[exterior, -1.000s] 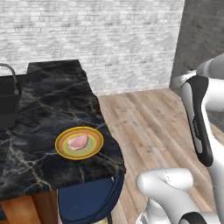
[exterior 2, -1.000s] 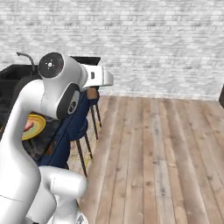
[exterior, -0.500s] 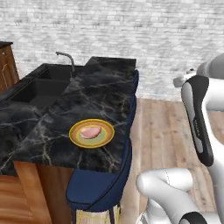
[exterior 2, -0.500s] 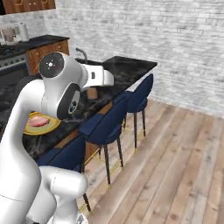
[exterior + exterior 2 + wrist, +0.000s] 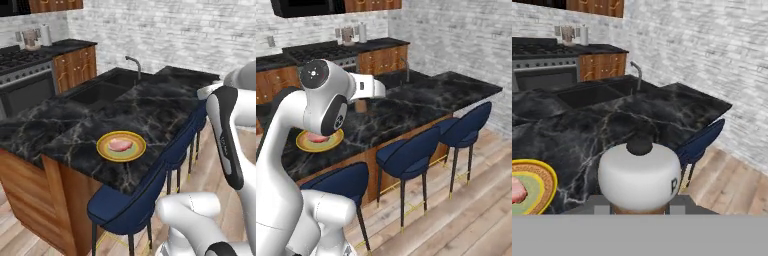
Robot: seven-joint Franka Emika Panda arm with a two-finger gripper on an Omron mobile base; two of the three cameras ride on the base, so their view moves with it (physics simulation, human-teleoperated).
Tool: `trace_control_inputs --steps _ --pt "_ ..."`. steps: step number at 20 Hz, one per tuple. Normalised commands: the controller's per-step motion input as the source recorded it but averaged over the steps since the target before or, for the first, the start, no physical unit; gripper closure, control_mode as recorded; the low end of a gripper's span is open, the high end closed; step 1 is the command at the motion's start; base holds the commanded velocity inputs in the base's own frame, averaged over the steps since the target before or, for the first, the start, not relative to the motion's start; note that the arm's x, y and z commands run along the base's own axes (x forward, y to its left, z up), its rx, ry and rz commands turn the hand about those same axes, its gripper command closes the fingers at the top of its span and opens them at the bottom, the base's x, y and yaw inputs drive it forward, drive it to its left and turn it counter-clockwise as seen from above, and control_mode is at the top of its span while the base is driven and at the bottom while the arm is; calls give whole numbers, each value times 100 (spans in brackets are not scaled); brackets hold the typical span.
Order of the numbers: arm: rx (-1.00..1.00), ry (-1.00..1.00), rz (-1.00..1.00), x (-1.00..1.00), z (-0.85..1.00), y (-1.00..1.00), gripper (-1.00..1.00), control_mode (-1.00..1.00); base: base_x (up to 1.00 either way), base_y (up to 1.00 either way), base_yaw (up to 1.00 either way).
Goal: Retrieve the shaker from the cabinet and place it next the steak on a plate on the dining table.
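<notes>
In the hand view the shaker (image 5: 639,172), with its pale rounded top and small dark knob, stands upright close before the camera. My gripper (image 5: 640,207) is shut on it, and its brown body is mostly hidden. It hangs above the near edge of the dining table (image 5: 612,120), to the right of the yellow plate (image 5: 542,185) that carries the steak (image 5: 516,191). The left base view has the plate (image 5: 102,147) and steak (image 5: 120,145) near the table's front edge (image 5: 150,105). Part of the plate (image 5: 306,145) sits behind my arm in the right base view. The cabinet (image 5: 55,4) hangs on the far wall.
Blue stools (image 5: 406,155) line the table's near side over a wooden floor (image 5: 466,210). A sink with a faucet (image 5: 134,65) is set into the table's far part. A stove (image 5: 25,75) and lower wooden cabinets (image 5: 75,67) stand along the back wall.
The whole picture has swung round as the base moved: the table now shows from its stool side, with stove and cabinets in view. The arm's pose is unchanged.
</notes>
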Motion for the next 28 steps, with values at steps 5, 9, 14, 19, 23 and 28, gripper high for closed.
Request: trace_control_inputs --steps 5,9,14,19,23,28 --pt "0 0 0 0 0 0 100 100 73 -46 58" --pt "0 0 0 0 0 0 100 100 68 -59 56" --pt "0 0 0 0 0 0 100 100 60 -65 54" --pt "0 0 0 0 0 0 100 100 58 -67 53" --pt "0 0 0 0 0 0 100 100 54 -70 52" --pt "0 0 0 0 0 0 100 100 51 -70 53"
